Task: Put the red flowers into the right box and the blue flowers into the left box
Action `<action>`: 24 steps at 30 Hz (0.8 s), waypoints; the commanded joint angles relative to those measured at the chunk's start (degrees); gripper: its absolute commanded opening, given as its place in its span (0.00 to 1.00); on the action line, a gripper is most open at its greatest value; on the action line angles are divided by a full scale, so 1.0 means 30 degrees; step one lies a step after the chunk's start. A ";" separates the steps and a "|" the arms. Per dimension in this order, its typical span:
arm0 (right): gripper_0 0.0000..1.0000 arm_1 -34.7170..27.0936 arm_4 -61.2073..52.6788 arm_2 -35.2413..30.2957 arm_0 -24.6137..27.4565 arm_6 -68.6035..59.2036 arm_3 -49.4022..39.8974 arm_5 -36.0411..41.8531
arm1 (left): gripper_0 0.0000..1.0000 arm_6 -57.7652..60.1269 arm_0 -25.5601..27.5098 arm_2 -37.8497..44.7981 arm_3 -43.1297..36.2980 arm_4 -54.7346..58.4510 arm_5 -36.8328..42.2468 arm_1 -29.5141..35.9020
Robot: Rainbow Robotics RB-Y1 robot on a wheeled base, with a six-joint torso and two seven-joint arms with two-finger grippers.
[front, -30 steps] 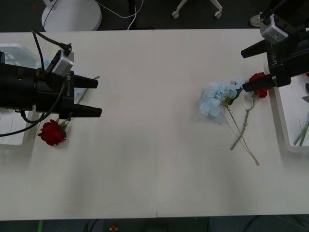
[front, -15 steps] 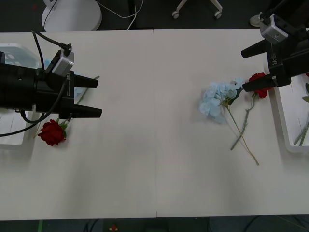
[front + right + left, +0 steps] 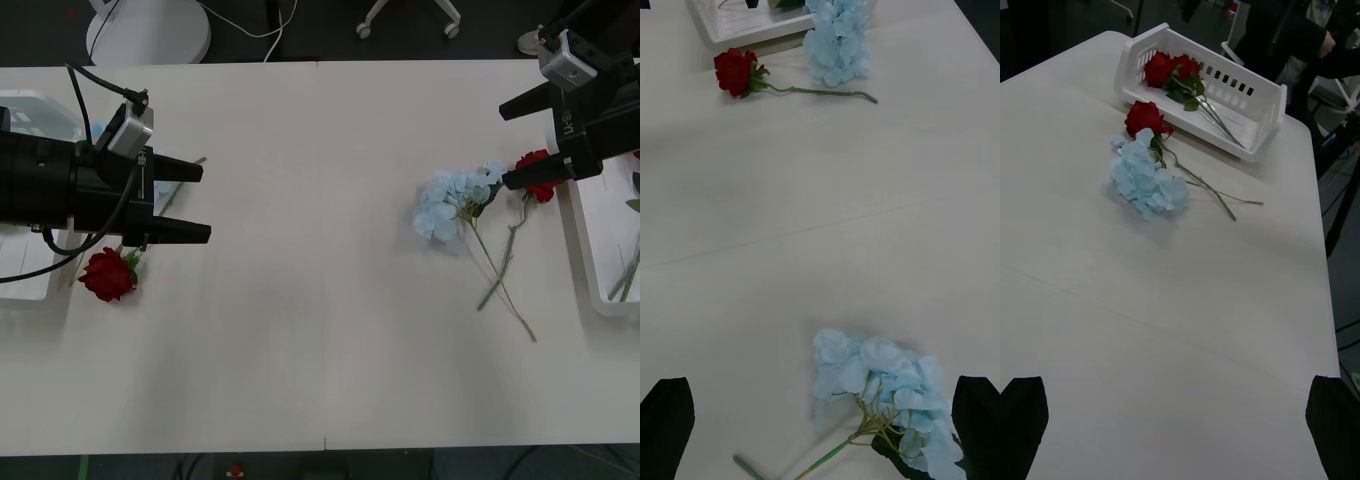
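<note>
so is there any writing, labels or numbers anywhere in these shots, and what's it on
White lettering on the black body of the right gripper, front view: too blurred to read.
Small pale marks on the black body of the left gripper, front view: too small to read.
No other words, brands, numbers or signs can be made out.

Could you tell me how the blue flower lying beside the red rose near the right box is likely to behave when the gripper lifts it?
The blue flower has a large fluffy head on a thin stem, so if held by the stem it would probably droop head-down. It looks light. Its stem crosses the stem of the red rose, so that might drag along. The right gripper hangs open nearby.
</note>
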 commanded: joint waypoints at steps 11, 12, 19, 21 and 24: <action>1.00 -0.0331 0.0094 -0.0038 0.0035 0.0614 -0.0413 -0.0162 | 1.00 0.0640 -0.0494 0.0089 -0.0598 0.0005 -0.0129 -0.0215; 1.00 -0.0331 0.0094 -0.0038 0.0035 0.0614 -0.0413 -0.0162 | 1.00 0.0640 -0.0494 0.0089 -0.0598 0.0005 -0.0129 -0.0215; 1.00 -0.0331 0.0094 -0.0038 0.0035 0.0614 -0.0413 -0.0162 | 1.00 0.0640 -0.0494 0.0089 -0.0598 0.0005 -0.0129 -0.0215; 1.00 -0.0331 0.0094 -0.0038 0.0035 0.0614 -0.0413 -0.0162 | 1.00 0.0640 -0.0494 0.0089 -0.0598 0.0005 -0.0129 -0.0215; 1.00 -0.0331 0.0094 -0.0038 0.0035 0.0614 -0.0413 -0.0162 | 1.00 0.0640 -0.0494 0.0089 -0.0598 0.0005 -0.0129 -0.0215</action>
